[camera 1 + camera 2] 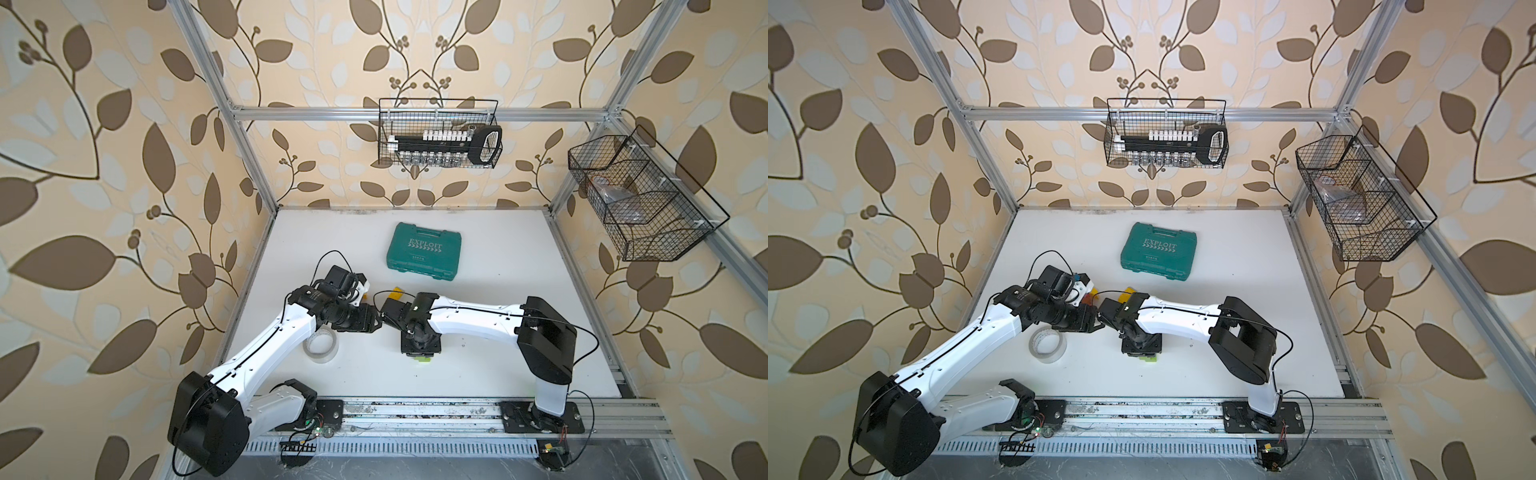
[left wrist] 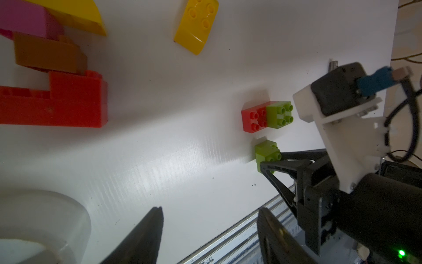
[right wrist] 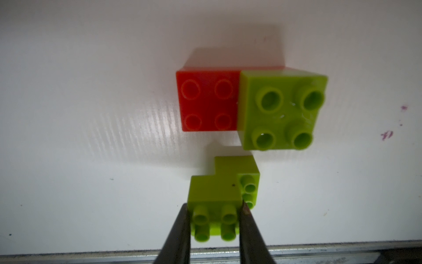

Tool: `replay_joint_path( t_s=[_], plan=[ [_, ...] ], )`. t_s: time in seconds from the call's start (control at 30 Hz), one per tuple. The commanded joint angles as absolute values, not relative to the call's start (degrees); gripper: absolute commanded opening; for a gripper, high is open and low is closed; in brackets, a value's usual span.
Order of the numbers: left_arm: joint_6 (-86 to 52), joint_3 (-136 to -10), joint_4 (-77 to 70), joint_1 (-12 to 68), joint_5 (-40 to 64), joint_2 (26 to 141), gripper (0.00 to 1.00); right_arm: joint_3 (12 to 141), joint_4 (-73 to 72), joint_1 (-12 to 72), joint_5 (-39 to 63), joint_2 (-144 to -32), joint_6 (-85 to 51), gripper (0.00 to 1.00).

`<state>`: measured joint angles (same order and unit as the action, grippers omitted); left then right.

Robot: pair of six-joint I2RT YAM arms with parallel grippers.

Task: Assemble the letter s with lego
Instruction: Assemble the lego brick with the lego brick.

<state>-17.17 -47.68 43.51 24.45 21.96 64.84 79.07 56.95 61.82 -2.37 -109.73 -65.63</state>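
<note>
- Green stepped brick (image 3: 222,189): studs on two levels. Sits on the white surface (image 1: 498,332), front-centre, nr the metal rail edge. In both top views only a green sliver shows under the arm.
- Right claw (image 3: 215,205): pointing down, fingers (image 3: 180,228) tight against both sides of the upper studs, clamped on the green stepped brick.
- Red long brick (image 3: 207,100) + green square brick (image 3: 280,109): the green one is stacked on the right half of the red one. Just beside the held brick, w/ a narrow gap between.
- Yellow brick (image 2: 196,25): loose, tilted, well apart from the green ones.
- Stepped cluster, pcs touching: pink brick (image 2: 25,20), brown brick (image 2: 48,54), long red brick (image 2: 52,105), yellow piece (image 2: 68,13) behind. Lies by the left arm's wrist, left of centre.
- Left claw (image 2: 211,209): fingers wide apart, nothing between, over bare surface.
- Tape roll (image 1: 319,345): clear, lying flat, partly under the left arm.
- Teal case (image 1: 424,251): marked "EXPLOIT", lid shut, toward the back of the surface.
- Wire basket (image 1: 440,137): hung on the back frame rail, holds a black rack of white and metal pcs.
- Second wire basket (image 1: 640,199): on the right-side frame, contents unclear.
</note>
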Motion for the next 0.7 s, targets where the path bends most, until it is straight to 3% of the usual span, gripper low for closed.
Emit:
replay_joint_path(
  t_s=[0.0,0.13,0.47,0.67],
  plan=[
    [-17.56,-48.52,44.47,24.87,21.18,63.54,0.69,78.48,56.71,62.18,-2.62,-112.71,-63.85,0.36],
    [-17.64,-48.51,44.56,24.87,21.05,63.46,0.69,79.27,56.75,62.05,-2.81,-111.33,-62.99,0.49],
    [-17.60,-48.51,44.56,24.87,20.83,63.28,0.70,80.13,57.20,62.09,-4.28,-103.42,-57.63,0.61],
    [-17.67,-48.47,44.53,24.87,20.63,63.45,0.70,72.40,55.49,63.32,-21.28,-85.24,-41.66,0.59]
  ],
)
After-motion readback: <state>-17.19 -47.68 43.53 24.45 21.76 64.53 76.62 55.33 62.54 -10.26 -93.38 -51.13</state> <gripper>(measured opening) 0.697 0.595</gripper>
